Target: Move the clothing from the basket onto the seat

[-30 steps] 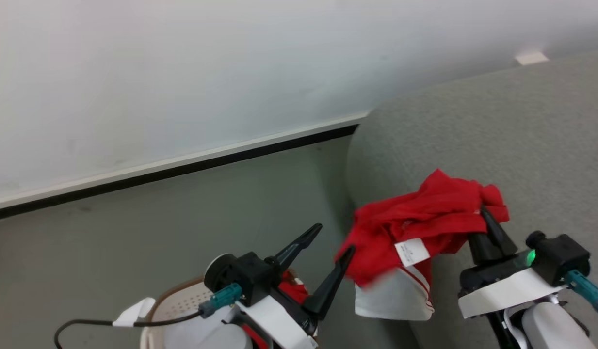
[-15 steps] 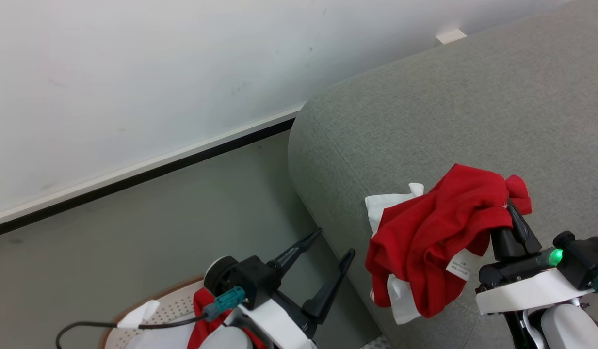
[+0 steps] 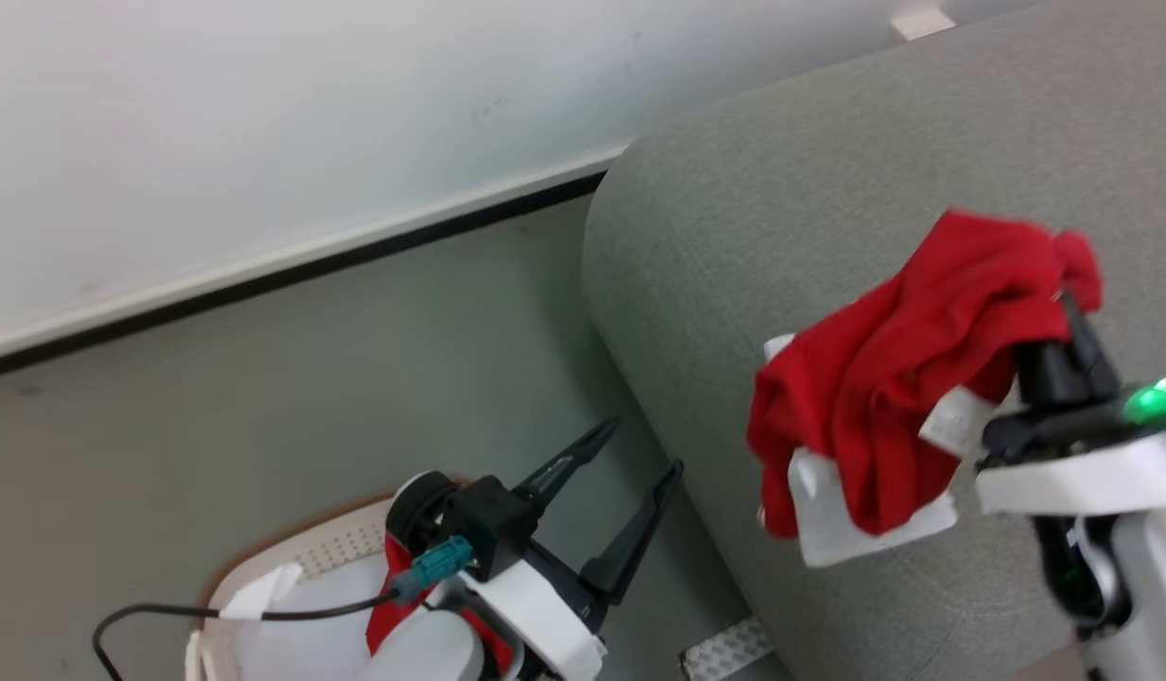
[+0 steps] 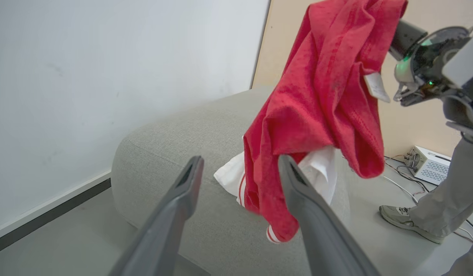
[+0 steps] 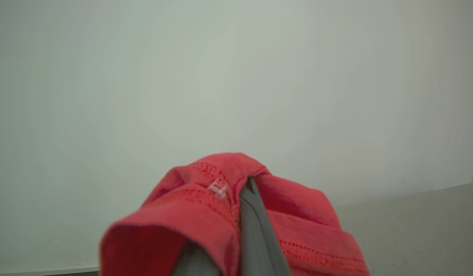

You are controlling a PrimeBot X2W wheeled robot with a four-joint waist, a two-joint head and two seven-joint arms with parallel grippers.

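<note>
Head view: carrying step. The right pincer [image 3: 1070,310] grips the red jersey [image 3: 885,397], hanging below it over the seat [image 3: 781,189]; next, I think, lower and release. The left pincer [image 3: 643,445] stands wide above the basket [image 3: 289,558].

My right claw [image 3: 1070,305] is lifting the red jersey [image 3: 899,378] higher and further in over the seat [image 3: 809,180]. A second ago it drooped off the left edge, now it dangles over the top.
</note>
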